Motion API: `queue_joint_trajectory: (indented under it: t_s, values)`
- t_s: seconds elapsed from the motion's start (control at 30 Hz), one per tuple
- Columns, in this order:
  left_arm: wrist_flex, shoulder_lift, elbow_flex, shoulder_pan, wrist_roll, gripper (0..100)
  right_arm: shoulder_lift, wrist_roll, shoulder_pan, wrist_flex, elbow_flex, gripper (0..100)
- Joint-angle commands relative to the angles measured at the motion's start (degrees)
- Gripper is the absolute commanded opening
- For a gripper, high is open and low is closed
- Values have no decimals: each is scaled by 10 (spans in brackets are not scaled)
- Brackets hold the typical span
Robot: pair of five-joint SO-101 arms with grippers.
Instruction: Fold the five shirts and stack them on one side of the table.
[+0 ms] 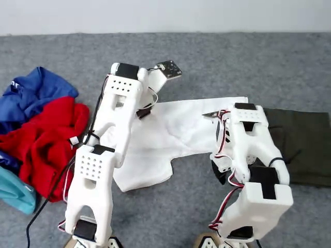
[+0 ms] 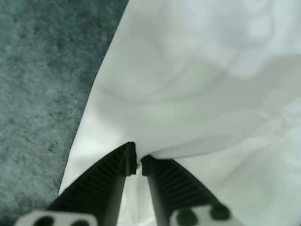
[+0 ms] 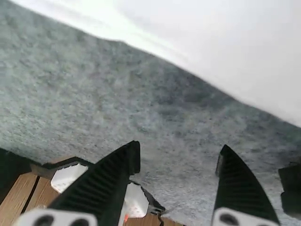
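Well, left gripper is pinched almost closed on a fold of the white shirt, which is spread mid-worktop. Right gripper is part open with nothing in it, over grey felt just beside that shirt's edge. Dark green shirt lies flat on the right arm's side. Red shirt, blue shirt and teal shirt are heaped on the left arm's side.

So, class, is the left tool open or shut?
Shut: the left tool pinches a fold of the white shirt.
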Motion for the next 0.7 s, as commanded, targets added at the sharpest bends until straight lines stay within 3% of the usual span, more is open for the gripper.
queue_joint_trajectory:
  t_s: [0.0, 0.33, 0.43, 0.67]
  values:
    - [14, -11, -21, -4, 11, 137, -32, -7, -6, -4, 1, 266]
    - [14, -12, -21, -6, 29, 151, -32, -7, -4, -5, 1, 266]
    - [15, -36, -13, -17, 88, 151, -32, -7, 0, -6, 1, 266]
    - [14, -164, 185, -25, 90, 152, -32, -15, -4, -63, -35, 266]
